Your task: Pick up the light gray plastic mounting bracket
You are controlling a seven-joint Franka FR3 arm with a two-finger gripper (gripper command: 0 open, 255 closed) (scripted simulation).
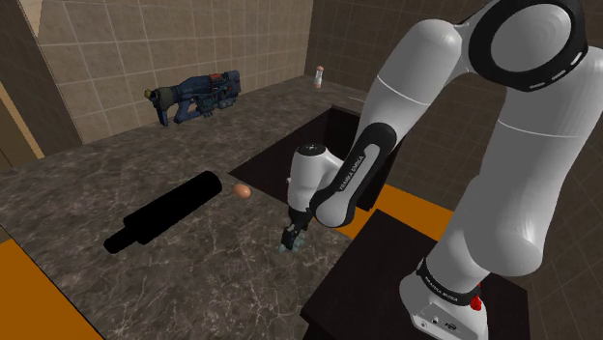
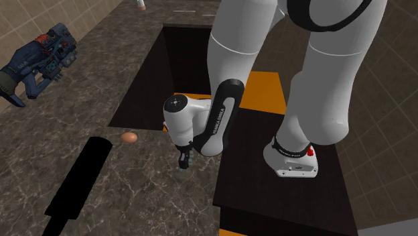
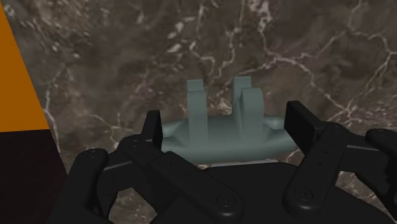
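two fingers point(image 3: 153, 130) of the pincer point(image 3: 224, 127) stand wide apart, low over the dark marbled surface point(image 3: 127, 57). the pale grey-green bracket point(image 3: 222, 139) lies flat between them. its long axis runs from one finger to the other, so each fingertip faces one end of its base. two upright lugs rise from the base, midway between the fingers. the ends sit just beside the fingertips and no clasp is evident, so the bracket is judged not yet held. the coming move turns on this alignment: closing would squeeze the bracket end to end, along its length, with little spare opening. in the shoulder view the pincer point(image 1: 293, 238) points down at the surface, the bracket directly under it.
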